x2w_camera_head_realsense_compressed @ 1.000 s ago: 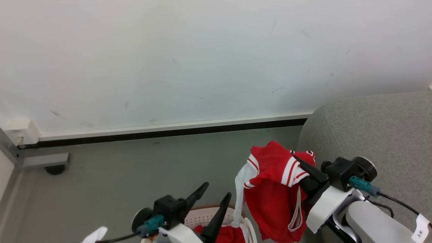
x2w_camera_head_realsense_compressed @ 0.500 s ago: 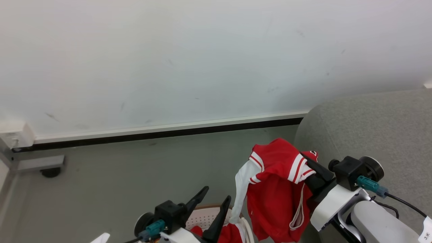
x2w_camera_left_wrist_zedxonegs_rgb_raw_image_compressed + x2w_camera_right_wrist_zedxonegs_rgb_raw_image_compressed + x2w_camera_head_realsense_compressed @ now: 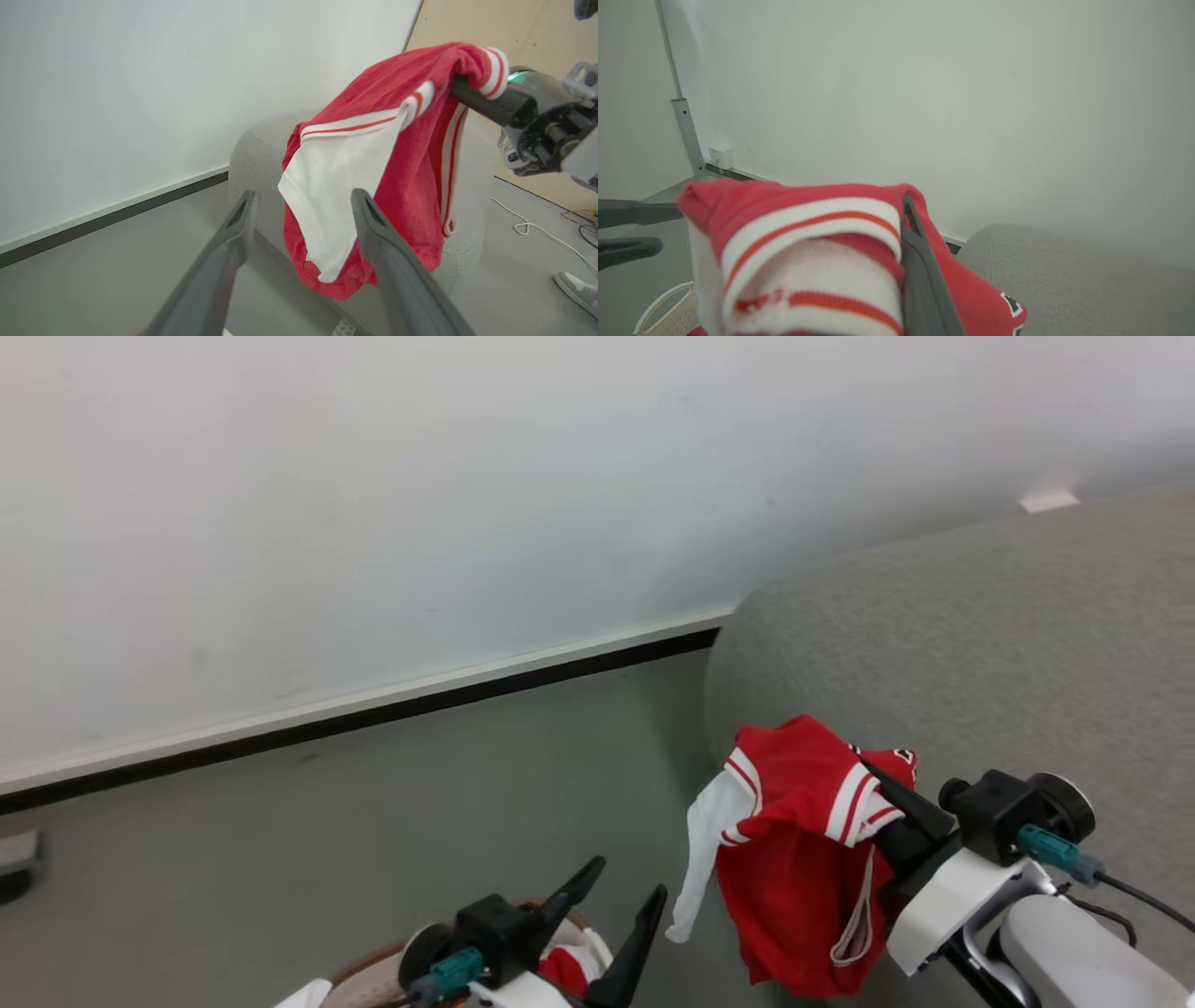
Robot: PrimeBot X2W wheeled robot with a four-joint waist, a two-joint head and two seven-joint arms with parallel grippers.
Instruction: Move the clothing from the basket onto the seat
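Holding the clothing point(image 3: 794, 877), seemingly soft, light and floppy, at lower right by the seat point(image 3: 980, 644) in the clenched right gripper point(image 3: 873, 779), with left gripper point(image 3: 627, 877) splayed empty, judging the bunched striped trim the surest pinch point.

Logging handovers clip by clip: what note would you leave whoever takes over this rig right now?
Right gripper: shut on a red jersey, hanging in the air at the grey sofa's rounded end, not on it.
Left gripper: open, empty, above the basket.
Done: one jersey lifted out.
Left: lay it on the sofa; more red fabric lies in the basket.
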